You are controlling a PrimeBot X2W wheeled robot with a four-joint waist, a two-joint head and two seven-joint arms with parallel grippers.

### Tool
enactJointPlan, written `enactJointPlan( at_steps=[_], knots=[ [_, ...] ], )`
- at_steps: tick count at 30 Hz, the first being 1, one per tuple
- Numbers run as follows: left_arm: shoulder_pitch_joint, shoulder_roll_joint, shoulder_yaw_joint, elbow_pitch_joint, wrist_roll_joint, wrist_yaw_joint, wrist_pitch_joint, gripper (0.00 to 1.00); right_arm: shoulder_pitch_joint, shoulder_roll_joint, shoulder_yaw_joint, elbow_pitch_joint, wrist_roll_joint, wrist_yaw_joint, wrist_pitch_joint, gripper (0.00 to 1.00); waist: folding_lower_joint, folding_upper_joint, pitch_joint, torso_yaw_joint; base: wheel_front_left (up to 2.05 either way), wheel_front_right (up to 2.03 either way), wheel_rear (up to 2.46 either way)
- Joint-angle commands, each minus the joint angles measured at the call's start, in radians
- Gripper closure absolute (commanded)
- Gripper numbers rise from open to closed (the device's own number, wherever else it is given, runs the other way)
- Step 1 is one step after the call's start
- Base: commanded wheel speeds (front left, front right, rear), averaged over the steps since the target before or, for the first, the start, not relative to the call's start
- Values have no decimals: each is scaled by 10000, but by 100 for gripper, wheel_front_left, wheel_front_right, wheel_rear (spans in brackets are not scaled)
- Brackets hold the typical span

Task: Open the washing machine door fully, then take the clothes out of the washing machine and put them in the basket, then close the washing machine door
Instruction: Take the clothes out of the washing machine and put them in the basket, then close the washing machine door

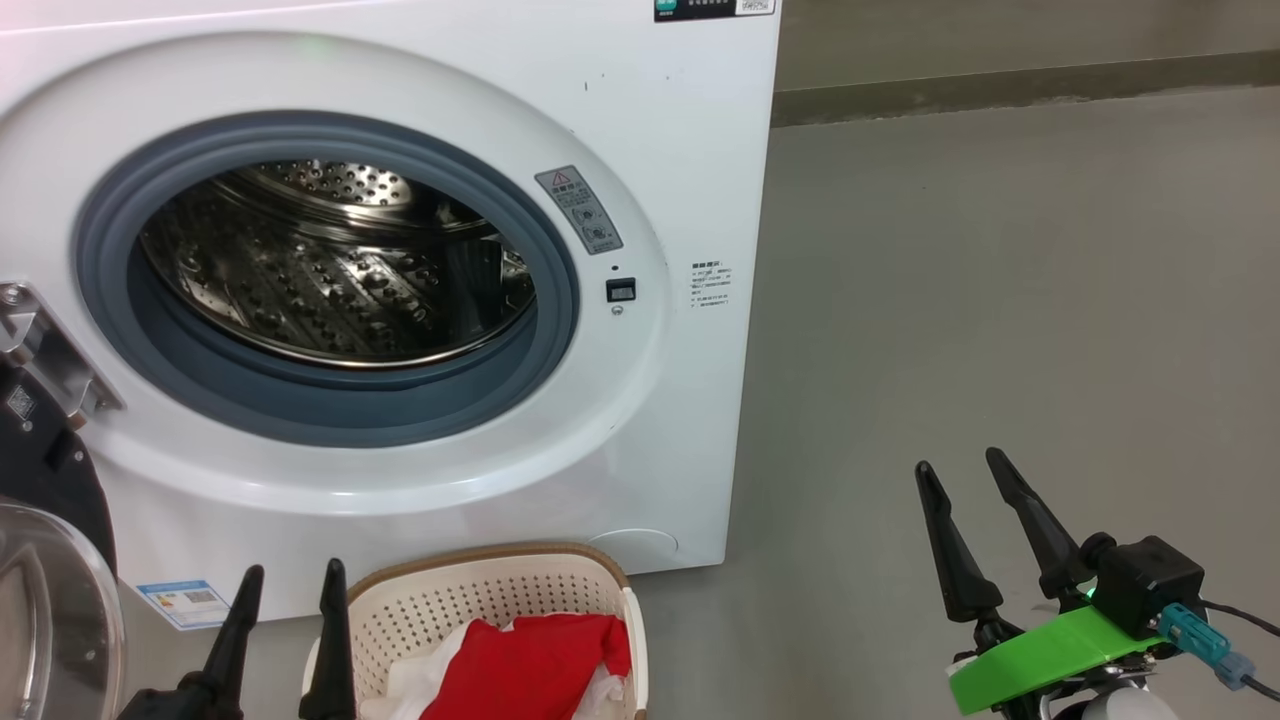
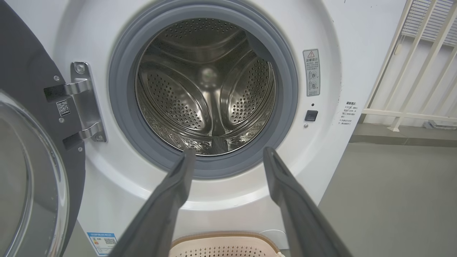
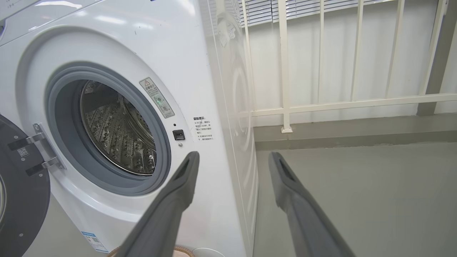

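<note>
Head view, nearest first: the left claw point(image 1: 291, 572) stands released, its two dark fingers spread with nothing between them, one finger crossing the left rim of the basket point(image 1: 480, 560); I cannot tell whether it touches. The basket sits on the floor point(image 1: 1000, 300) just before the lower front edge of the washing machine point(image 1: 680, 150), and the clothes point(image 1: 530, 665), red with white parts, lie inside it. The right claw point(image 1: 957, 462) hangs released and holding nothing over bare grey floor, well right of the machine's right edge, with a green bracket point(image 1: 1040, 660) at its wrist. That floor runs wide and open back to the wall foot, where the right wrist view shows a white railing point(image 3: 285, 71). The washing machine door point(image 1: 50, 470) is swung out to the left on its metal hinge point(image 1: 40, 350), black rim and glass bowl at the picture's left edge. A grey rubber ring point(image 1: 330, 420) frames the perforated drum point(image 1: 330, 270). Writing: a blue-edged label point(image 1: 185, 603) at the lower left front corner, a QR sticker point(image 1: 20, 402) on the door, a grey warning sticker point(image 1: 580, 210) with a red triangle, and a small text block point(image 1: 710, 285) near the right edge, all too small to read.
</note>
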Motion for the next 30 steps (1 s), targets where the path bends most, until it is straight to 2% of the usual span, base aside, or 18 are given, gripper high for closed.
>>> enactJointPlan(
  at_steps=[1, 9, 22, 30],
  knots=[
    [-85, 49, 330, -321, 108, 55, -120, 0, -132, -39, 238, -278, -85, 4, -65, 0, 1, 0, 7, -17, 0, 0, 0],
    [-105, 41, 425, -428, -191, 6, -120, 0, -89, -33, 273, -223, -66, 4, -65, 0, 1, 0, -9, -47, 0, 0, 0],
    [15, 39, 276, -708, 260, 163, -120, 0, -107, -77, 334, -82, -48, 4, -65, 0, 1, 0, -60, -106, -1, 1, 0],
    [11, 37, 270, -723, 239, 176, -120, 0, -101, -71, 313, -44, -67, 4, -65, 0, 1, 0, -39, -147, -64, 64, 0]
  ],
)
